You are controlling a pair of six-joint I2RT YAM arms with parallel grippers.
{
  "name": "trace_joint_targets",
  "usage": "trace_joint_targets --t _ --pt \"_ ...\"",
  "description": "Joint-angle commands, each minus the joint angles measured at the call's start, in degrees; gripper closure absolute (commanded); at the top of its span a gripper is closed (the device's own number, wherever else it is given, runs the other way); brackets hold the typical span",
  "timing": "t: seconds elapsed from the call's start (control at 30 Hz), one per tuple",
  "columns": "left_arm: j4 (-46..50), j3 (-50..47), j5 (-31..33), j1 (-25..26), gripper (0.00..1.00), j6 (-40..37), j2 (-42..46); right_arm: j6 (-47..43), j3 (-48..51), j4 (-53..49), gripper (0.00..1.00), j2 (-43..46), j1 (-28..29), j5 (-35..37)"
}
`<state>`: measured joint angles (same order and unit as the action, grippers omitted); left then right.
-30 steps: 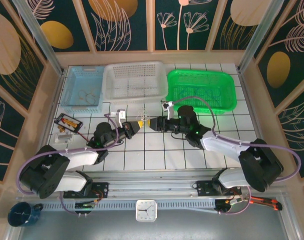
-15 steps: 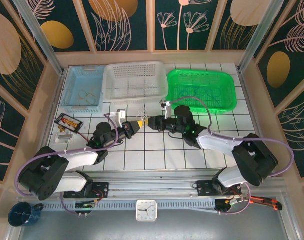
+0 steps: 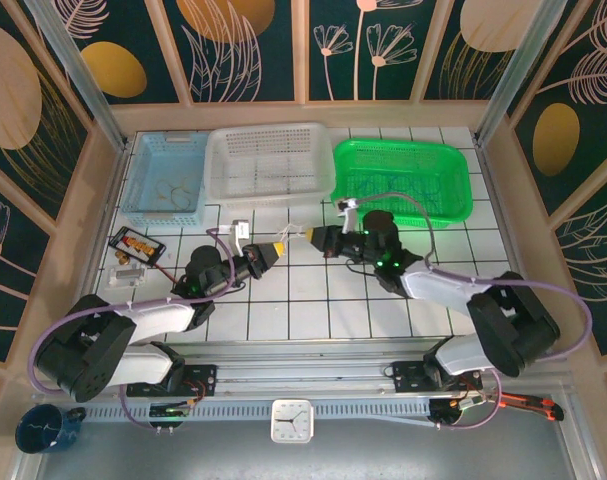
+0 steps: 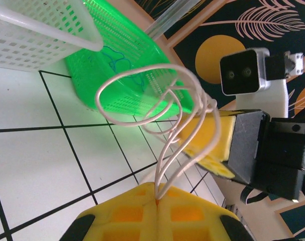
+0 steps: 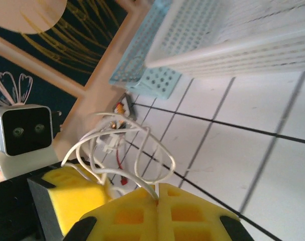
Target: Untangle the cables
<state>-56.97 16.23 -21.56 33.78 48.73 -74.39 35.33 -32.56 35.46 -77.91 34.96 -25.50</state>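
Between the two grippers, over the middle of the white tiled tabletop (image 3: 313, 300), sit the cables (image 4: 142, 95): a small bundle of thin, pale whitish wires standing in loose, overlapping loops. The left gripper (image 4: 156, 200) has its yellow padded jaws fully closed on the cables, and several strands emerge from the seam between the pads. The right gripper (image 5: 157, 193), of the same build, is also fully closed on the cables, with a wire running into its seam. The two grippers face each other tip to tip, near but apart, and the loops bridge the gap. Behind them, at the far edge, stand a green plastic basket (image 3: 403, 180), a white perforated basket (image 3: 268, 165) and a light blue basket (image 3: 168, 175). The wires appear very light and springy: they hold their curl unsupported, so expect them to recoil when released. The smooth sheath is likely slippery and easily kinked under a hard pull. Recommended hold: a single strand close to where it leaves a crossing, not the whole bundle. Draw the ends apart slowly, since a fast pull would probably tighten the loops into a knot.
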Motion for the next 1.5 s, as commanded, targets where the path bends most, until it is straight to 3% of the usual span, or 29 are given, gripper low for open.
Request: trace_joint_targets --t 0.0,0.2,0.4,0.7,0.93,1.47 --pt "-2.09 -0.4 1.17 0.22 1.0 0.81 1.19 1.09 3.15 2.59 1.0 5.46 -3.31 0.36" --pt "-2.35 0.04 1.26 0.22 0.97 0.51 0.76 -1.19 1.82 -2.12 1.0 9.4 -3.26 -0.37" --pt "-2.59 -0.14 1.22 0.15 0.63 0.27 0.8 -2.28 -0.67 -3.56 1.0 11.04 -3.3 -1.98" --pt "-2.36 -0.42 2.22 0.16 0.29 0.56 1.86 -6.39 -4.4 -9.2 1.0 12.69 -3.25 -4.88" --pt "-3.69 -0.78 3.9 0.23 0.1 5.42 2.56 -5.94 -4.84 -9.82 1.0 14.32 -3.26 -5.79" --pt "-7.59 0.07 6.12 0.16 0.01 25.98 0.54 -4.95 -5.4 -9.31 1.0 15.08 -3.23 -5.53"
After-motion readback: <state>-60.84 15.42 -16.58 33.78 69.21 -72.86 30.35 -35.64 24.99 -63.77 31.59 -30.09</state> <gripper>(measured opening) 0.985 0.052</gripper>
